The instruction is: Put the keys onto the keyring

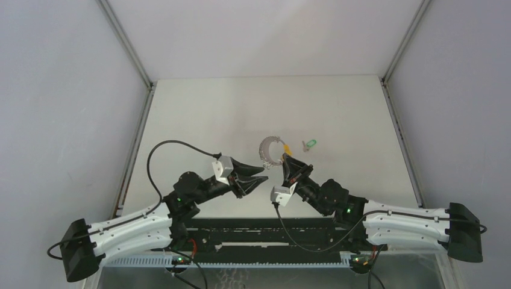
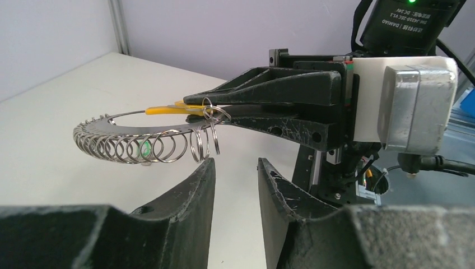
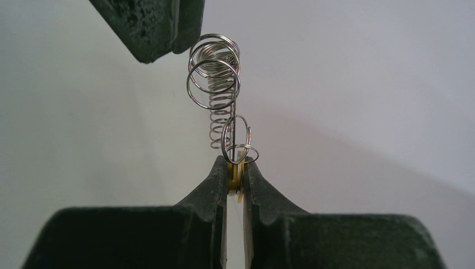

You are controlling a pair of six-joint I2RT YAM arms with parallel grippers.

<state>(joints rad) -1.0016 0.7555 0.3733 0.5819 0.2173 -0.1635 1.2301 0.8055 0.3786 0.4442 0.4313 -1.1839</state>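
The keyring [image 1: 270, 154] is a grey arc strung with many small wire loops; it shows side-on in the left wrist view [image 2: 134, 144] and end-on in the right wrist view [image 3: 214, 70]. My right gripper [image 1: 284, 158] is shut on the keyring's yellow clasp [image 3: 234, 175], whose small split ring sits at the keyring's near end. The yellow clasp also shows in the left wrist view [image 2: 168, 110]. The green key [image 1: 310, 144] lies on the table to the right. My left gripper [image 2: 235, 163] is open and empty, its fingertips just below the keyring's end.
The white table [image 1: 229, 114] is walled by grey panels on the left, right and back. The two grippers face each other closely at the table's middle; the left gripper's finger [image 3: 151, 22] hangs at the top of the right wrist view.
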